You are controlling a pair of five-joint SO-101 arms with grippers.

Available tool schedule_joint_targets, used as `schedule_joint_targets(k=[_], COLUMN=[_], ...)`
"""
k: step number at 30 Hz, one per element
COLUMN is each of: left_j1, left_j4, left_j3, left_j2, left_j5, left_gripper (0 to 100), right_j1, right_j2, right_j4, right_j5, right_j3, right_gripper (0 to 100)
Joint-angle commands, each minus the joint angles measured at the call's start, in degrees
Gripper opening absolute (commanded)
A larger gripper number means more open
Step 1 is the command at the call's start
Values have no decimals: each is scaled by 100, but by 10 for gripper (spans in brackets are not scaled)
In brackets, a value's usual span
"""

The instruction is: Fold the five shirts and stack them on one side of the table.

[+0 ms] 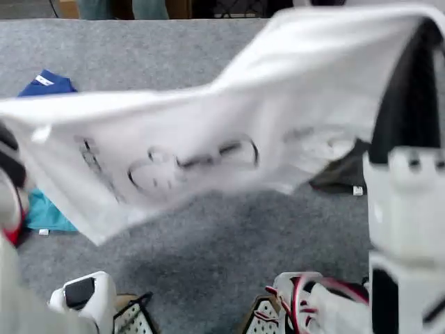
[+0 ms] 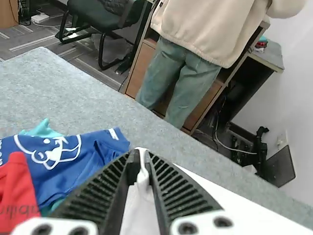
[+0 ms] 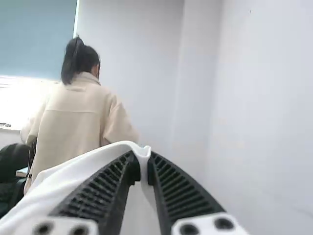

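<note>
Shirt (image 1: 278,90) clamped aloft between left pincer (image 2: 140,157) and right pincer (image 3: 142,159).

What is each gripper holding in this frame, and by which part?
Both hold the white shirt, spread above the table. The left gripper pinches its edge at one end, and the right gripper pinches the edge at the other end.

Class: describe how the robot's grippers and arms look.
The left gripper and right gripper: black, ridged, tapering fingers on white bases with round holes. An arm in the high view has white and black housings; red and white cables loop nearby.
</note>
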Motion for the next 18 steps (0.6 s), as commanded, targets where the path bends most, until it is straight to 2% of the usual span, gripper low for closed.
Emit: schedule_joint_targets(k=[1, 5, 9, 13, 18], left_j1=[-92, -92, -92, 119, 514], left_j4=[0, -211, -1407, -3332, -6725], left_j3=[1525, 3257, 5156, 6589, 7934], left_j2=[-1301, -2189, -2277, -2066, -853], left_j5=[-325, -510, -466, -501, -501], left_gripper=[28, 29, 29, 29, 29], right_j1=[70, 70, 79, 88, 97], right_j2=[-75, 259, 857, 1701, 2879], right_j4=[246, 651, 519, -325, -2189], right_j5=[255, 378, 607, 598, 589], right_j3=[-22, 259, 1007, 1851, 2677], right_gripper=[13, 13, 13, 13, 13])
